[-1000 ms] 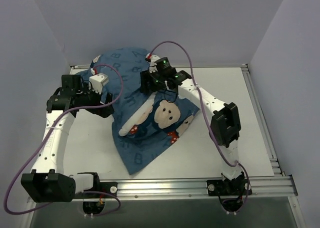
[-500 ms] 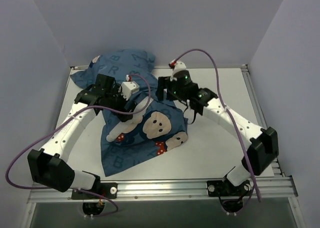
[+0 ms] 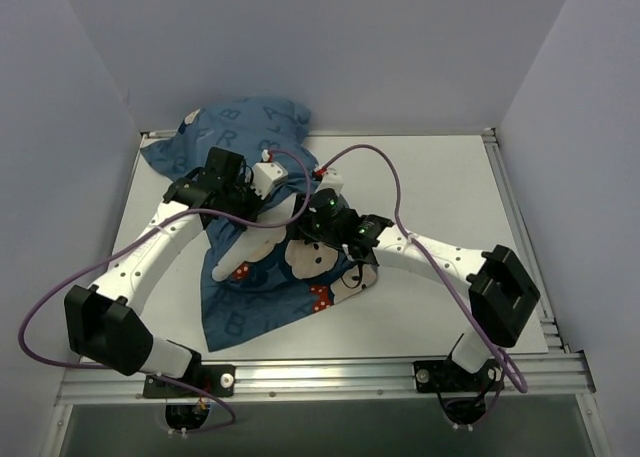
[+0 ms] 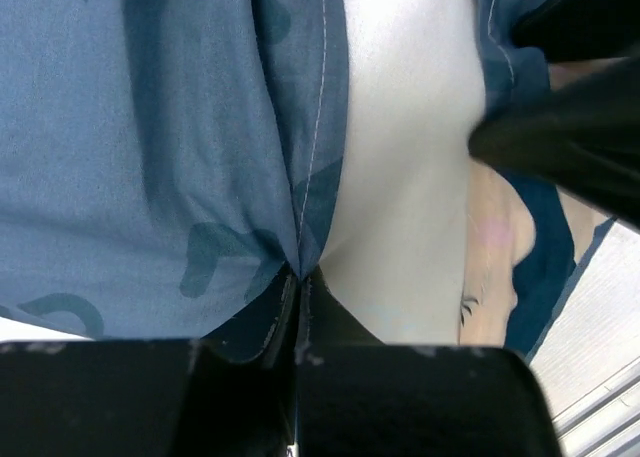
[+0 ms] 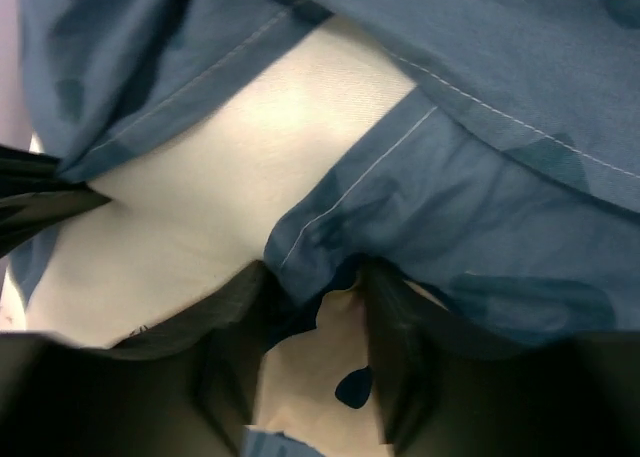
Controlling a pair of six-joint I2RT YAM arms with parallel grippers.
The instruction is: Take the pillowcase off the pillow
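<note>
The blue pillowcase [image 3: 250, 312] lies bunched across the table's left half, printed side up, its far end bulging. In the left wrist view its stitched hem [image 4: 318, 127] runs beside the white pillow [image 4: 400, 157] showing in the opening. My left gripper [image 4: 298, 277] [image 3: 268, 217] is shut, with a fold of that hem pinched at its tips. My right gripper [image 5: 315, 297] [image 3: 303, 239] is close beside it at the same opening. Its fingers [image 5: 235, 317] stand apart astride a fold of pillowcase hem [image 5: 310, 247], next to bare pillow [image 5: 220, 167].
The white table [image 3: 440, 187] has raised metal rails at the back and right edges [image 3: 520, 217]. Grey walls close in on the left, back and right. Purple cables loop above both arms. The right gripper's dark finger [image 4: 570, 147] reaches into the left wrist view.
Both grippers came together at the cover's opening near the table's middle. The left one closed on the hem. The right one swung toward the front, and its jaws narrowed.
</note>
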